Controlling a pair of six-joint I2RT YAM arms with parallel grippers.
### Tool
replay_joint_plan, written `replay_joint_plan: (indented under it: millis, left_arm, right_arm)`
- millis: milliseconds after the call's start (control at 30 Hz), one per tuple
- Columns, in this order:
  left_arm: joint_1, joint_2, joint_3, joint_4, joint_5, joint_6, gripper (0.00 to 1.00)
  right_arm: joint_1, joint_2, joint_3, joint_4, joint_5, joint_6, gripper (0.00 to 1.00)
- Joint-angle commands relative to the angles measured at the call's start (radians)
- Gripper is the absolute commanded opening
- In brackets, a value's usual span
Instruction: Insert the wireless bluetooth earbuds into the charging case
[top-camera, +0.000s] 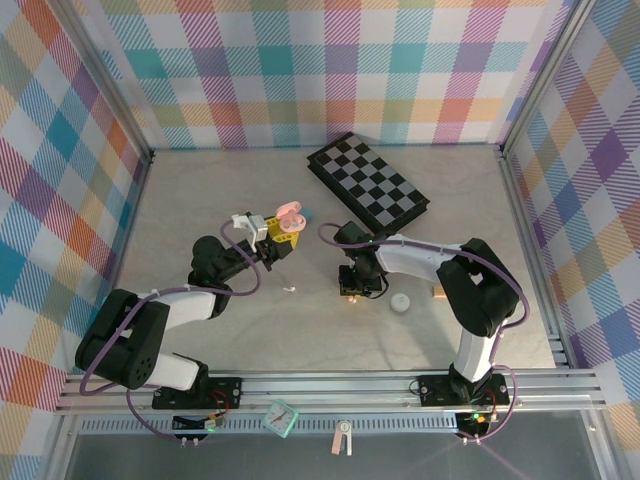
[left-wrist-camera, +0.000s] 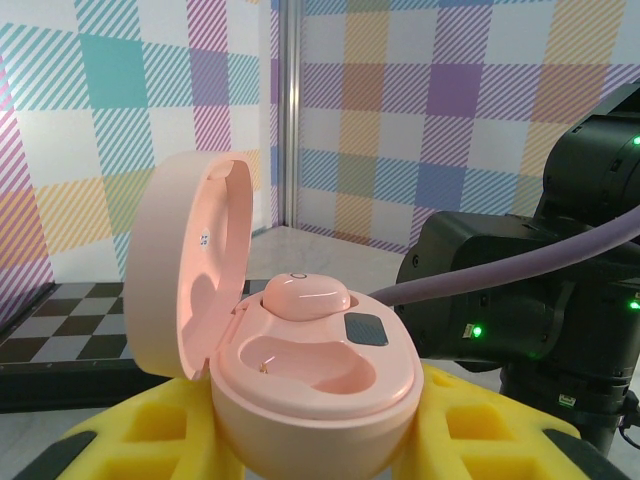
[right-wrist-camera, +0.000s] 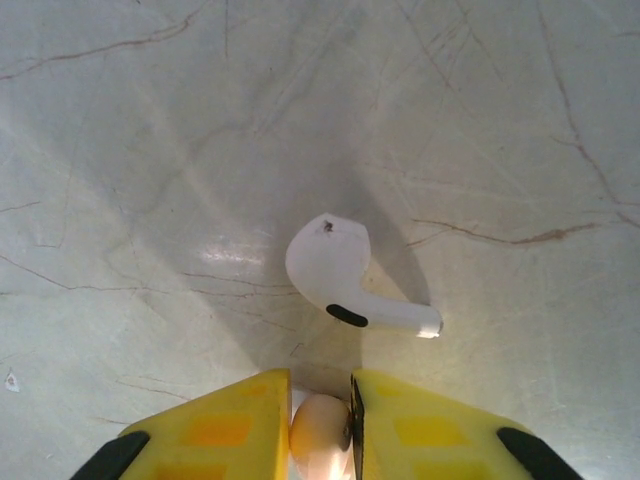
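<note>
The right gripper (right-wrist-camera: 320, 395) is pinching a pink earbud (right-wrist-camera: 318, 438) over the table (right-wrist-camera: 120, 150). A white earbud (right-wrist-camera: 345, 280) is lying just ahead, with bare surface all around it. Well apart, the left gripper (left-wrist-camera: 315, 440) is clamping the open charging case (left-wrist-camera: 300, 400), where a seated earbud (left-wrist-camera: 305, 297) is filling the far socket.

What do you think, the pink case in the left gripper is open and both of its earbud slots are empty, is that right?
Not quite. The pink case in the left gripper is open, but only the nearer slot is empty. A pink earbud already sits in the other one. The left wrist view shows this.
</note>
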Motion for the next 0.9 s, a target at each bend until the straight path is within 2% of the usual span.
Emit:
replay_joint_plan:
  millis: [0, 267, 467, 633, 867]
  left_arm:
    - [0.012, 0.002, -0.010, 0.066, 0.022, 0.000, 0.20]
    - [0.008, 0.009, 0.003, 0.022, 0.037, 0.018, 0.20]
    - [-0.022, 0.010, 0.018, -0.022, 0.029, 0.038, 0.20]
    - [-0.077, 0.037, 0.042, -0.037, 0.005, 0.063, 0.20]
    - [-0.141, 0.092, 0.078, 0.000, -0.031, 0.077, 0.20]
  right_arm:
    - [0.008, 0.007, 0.007, -0.026, -0.001, 0.019, 0.21]
    - [0.006, -0.082, -0.008, -0.006, 0.018, 0.011, 0.19]
    - [-0.005, -0.246, -0.040, 0.088, -0.010, -0.011, 0.19]
    - [-0.030, -0.386, -0.026, 0.175, -0.115, -0.046, 0.19]
    - [-0.064, -0.488, 0.006, 0.326, -0.272, -0.034, 0.19]
